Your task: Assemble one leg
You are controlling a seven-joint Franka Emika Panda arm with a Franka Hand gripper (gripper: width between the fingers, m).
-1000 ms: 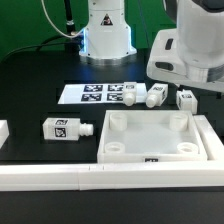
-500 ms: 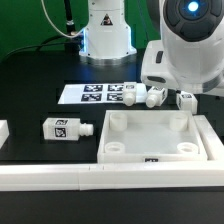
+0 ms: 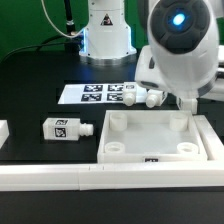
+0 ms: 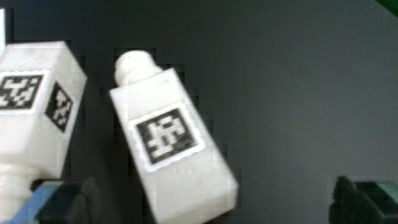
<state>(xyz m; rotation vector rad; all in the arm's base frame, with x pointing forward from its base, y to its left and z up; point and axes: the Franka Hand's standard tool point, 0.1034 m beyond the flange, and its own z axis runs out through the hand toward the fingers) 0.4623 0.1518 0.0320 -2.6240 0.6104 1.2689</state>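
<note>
You see the gripper (image 4: 210,204) wide open and holding nothing, above the leg (image 4: 171,135) that lies just beside a second leg (image 4: 36,110) on the black table (image 4: 302,80).

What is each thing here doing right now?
End effector: open, holding nothing.
Middle leg: lying flat, tag up, not gripped.
Neighbour leg: lying flat, loose.
Lone leg: lying on its side, loose.
Tray: lying flat, hollow side up, no leg fitted.
</note>
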